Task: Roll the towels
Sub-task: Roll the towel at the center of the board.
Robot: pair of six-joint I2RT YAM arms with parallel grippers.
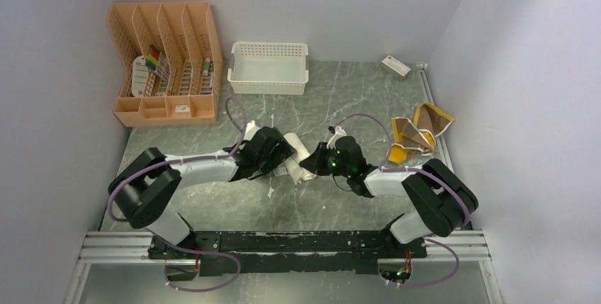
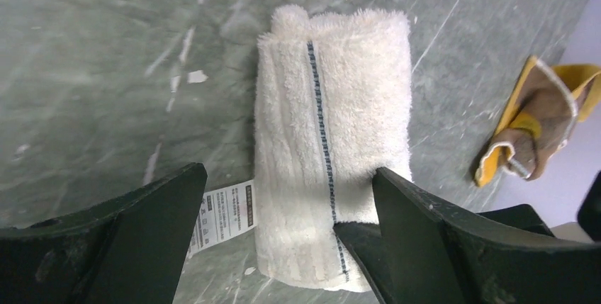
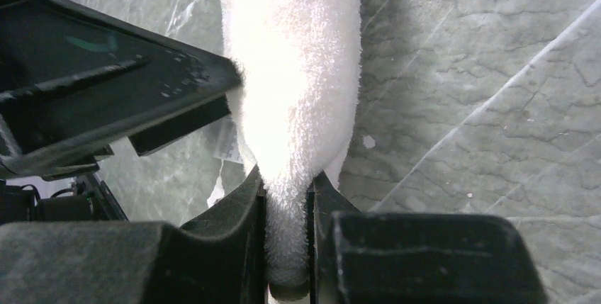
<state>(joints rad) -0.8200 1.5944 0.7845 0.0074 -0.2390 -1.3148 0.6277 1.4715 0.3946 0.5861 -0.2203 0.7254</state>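
Risk first: your right jaws grip only the very end of the rolled white towel (image 3: pixel 294 70). Judging from that, a pull or lift could let the outer layer slacken and the roll unwind. Your left jaws sit close to the right ones, so moving either arm could knock them together or drag the roll sideways.

Right jaws: nearly closed, pinching the roll's end between them. In the right wrist view the towel runs away from them toward twelve o'clock.

Left jaws: spread wide, holding nothing, straddling the roll. In the left wrist view the roll runs from twelve to six o'clock. The finger at four o'clock meets or overlaps the roll's edge. The finger at eight o'clock stands apart from it, with the care label (image 2: pixel 225 216) between them.

From above, the white towel lies at the middle of the bench (image 1: pixel 340 105), between both arms. The mustard-yellow towel (image 1: pixel 417 134) lies crumpled and unrolled at about three o'clock from it. It sits at the bench's right edge, where it could slip off.
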